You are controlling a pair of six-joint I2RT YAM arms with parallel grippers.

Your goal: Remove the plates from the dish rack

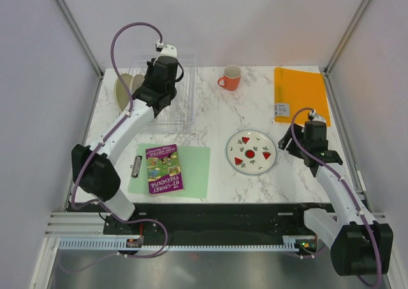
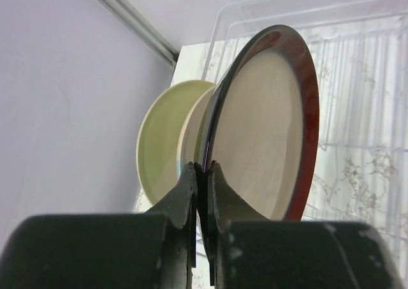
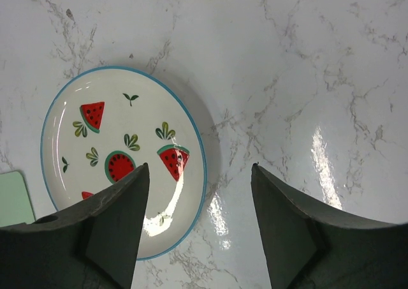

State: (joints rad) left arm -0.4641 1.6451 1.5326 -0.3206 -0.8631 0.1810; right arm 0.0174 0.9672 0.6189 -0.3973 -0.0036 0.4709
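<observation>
The clear dish rack (image 1: 167, 104) stands at the far left of the table. My left gripper (image 1: 146, 88) reaches into it and is shut on the lower rim of the upright dark-red-rimmed beige plate (image 2: 268, 129). Its fingers (image 2: 185, 193) pinch that rim. A cream-edged plate (image 2: 193, 133) and the pale yellow-green plate (image 2: 159, 145) stand upright behind it, and they also show in the top view (image 1: 126, 88). The watermelon plate (image 1: 252, 152) lies flat on the table at mid right. My right gripper (image 3: 201, 174) is open and empty, hovering over that plate's right edge (image 3: 115, 129).
An orange mug (image 1: 229, 78) stands at the back centre. An orange folder (image 1: 301, 92) lies at the back right. A light green mat (image 1: 194, 168) with a purple book (image 1: 164, 169) lies at the front left. Walls close in on both sides.
</observation>
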